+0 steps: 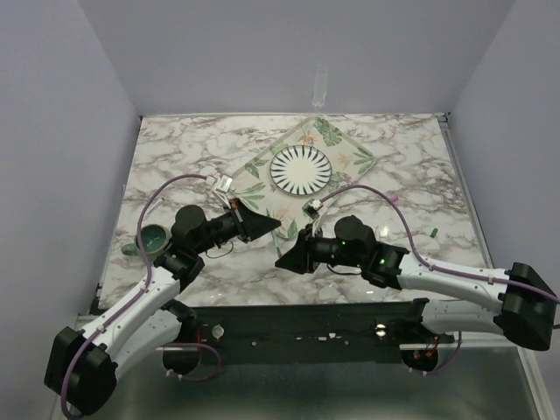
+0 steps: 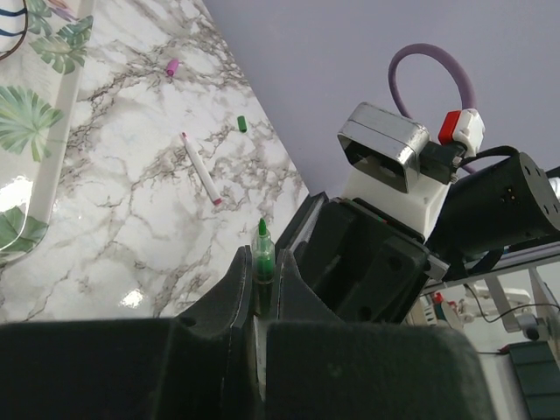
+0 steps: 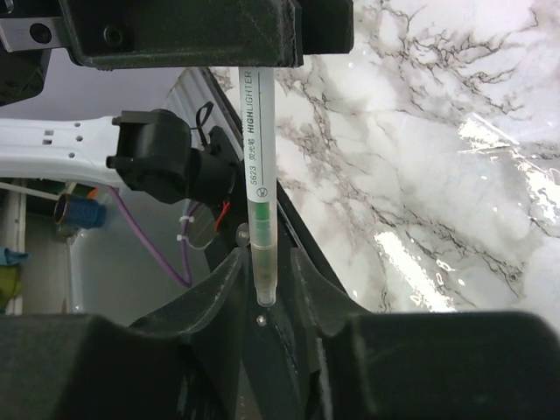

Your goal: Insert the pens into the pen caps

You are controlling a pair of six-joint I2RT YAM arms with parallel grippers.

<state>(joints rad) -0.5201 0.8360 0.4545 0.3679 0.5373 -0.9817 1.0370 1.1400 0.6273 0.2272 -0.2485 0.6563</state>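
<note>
In the middle of the top view, the two black grippers meet well above the white and grey marble table [image 1: 192, 166]. The left gripper [image 1: 267, 226] is closed tight on a white highlighter pen with a green end [image 3: 255, 131]. In the left wrist view, the green end sticks up from between its fingers.

The right gripper [image 1: 284, 258] is closing on a see-through part at the other end of the same pen. In the right wrist view, the pen comes down from the top of the frame, and the see-through part reaches between the fingers low in the middle. It is not clear whether this part is the pen's own end or a cap over it, or, if it is a cap, how far in the pen is.

More things lie on the table in the upper left of the left wrist view. There is a thin white marker with pink ends [image 2: 200, 168], and above it a small green cap [image 2: 241, 123]. A small pink cap [image 2: 171, 66] lies higher up.

In the top view, a square tray with green leaves [image 1: 350, 144] sits at the upper middle. A round plate with black and white stripes [image 1: 300, 169] is on it. A dark green cup [image 1: 156, 236] stands at the left edge.
</note>
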